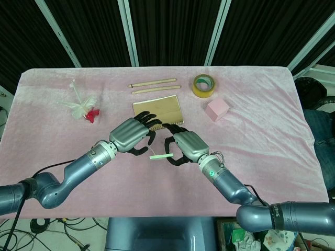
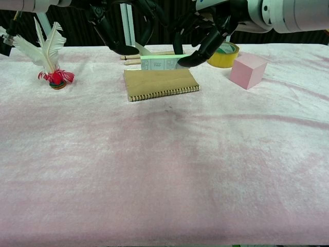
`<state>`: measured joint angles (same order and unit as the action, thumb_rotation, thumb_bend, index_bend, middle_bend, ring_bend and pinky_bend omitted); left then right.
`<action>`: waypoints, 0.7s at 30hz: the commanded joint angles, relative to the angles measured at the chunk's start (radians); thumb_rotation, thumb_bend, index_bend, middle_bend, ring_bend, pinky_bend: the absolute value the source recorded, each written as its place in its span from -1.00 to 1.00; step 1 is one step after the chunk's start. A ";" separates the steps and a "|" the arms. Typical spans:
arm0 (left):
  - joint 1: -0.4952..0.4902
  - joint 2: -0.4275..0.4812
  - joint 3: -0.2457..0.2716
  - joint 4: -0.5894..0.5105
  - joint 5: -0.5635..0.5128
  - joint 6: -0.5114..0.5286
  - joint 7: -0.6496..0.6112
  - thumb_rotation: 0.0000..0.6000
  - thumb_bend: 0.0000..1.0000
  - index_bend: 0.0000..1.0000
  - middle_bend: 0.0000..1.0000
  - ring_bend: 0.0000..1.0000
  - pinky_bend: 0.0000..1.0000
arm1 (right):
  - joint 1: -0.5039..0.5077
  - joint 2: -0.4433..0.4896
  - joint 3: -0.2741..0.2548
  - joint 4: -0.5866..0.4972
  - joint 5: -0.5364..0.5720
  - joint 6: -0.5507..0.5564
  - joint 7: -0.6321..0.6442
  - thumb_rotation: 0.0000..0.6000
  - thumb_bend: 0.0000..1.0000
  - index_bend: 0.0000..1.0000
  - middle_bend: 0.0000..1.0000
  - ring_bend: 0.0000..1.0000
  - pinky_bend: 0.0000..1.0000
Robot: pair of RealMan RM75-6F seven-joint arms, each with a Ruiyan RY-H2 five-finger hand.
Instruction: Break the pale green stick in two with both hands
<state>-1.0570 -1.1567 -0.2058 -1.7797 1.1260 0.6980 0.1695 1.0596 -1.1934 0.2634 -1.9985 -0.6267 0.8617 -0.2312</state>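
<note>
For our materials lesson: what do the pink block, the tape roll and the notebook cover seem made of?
Pink block: likely foam or painted wood, matte, sharp edges. Tape roll: glossy yellowish plastic film. Notebook cover: matte brown card, kraft-like, spiral-bound edge.

A soft, matt pink cloth [image 1: 63, 157] with a faint nap covers the bench. Both the left hand [image 1: 131, 135] and right hand [image 1: 186, 147] have smooth, glossy silver shells with black fingers. The notebook [image 2: 161, 83] looks like matt brown paper, the tape roll [image 1: 203, 86] shiny yellow.
</note>
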 commanded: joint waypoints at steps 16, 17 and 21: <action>-0.005 -0.001 0.006 0.003 -0.005 0.001 -0.002 1.00 -0.26 0.12 -0.76 -1.00 -1.00 | 0.010 -0.006 -0.006 0.005 0.005 0.008 0.001 1.00 -0.07 0.40 -1.00 -1.00 -0.79; -0.006 -0.001 0.007 0.004 -0.005 0.001 -0.002 1.00 -0.26 0.12 -0.75 -1.00 -1.00 | 0.010 -0.006 -0.006 0.005 0.005 0.008 0.001 1.00 -0.07 0.40 -1.00 -1.00 -0.79; -0.008 -0.003 0.008 0.002 -0.006 0.002 0.001 1.00 -0.26 0.13 -0.75 -1.00 -1.00 | 0.011 -0.006 -0.007 0.003 0.006 0.009 0.002 1.00 -0.07 0.40 -1.00 -1.00 -0.79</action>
<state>-1.0653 -1.1596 -0.1978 -1.7773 1.1204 0.6994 0.1708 1.0710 -1.1998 0.2563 -1.9952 -0.6210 0.8709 -0.2298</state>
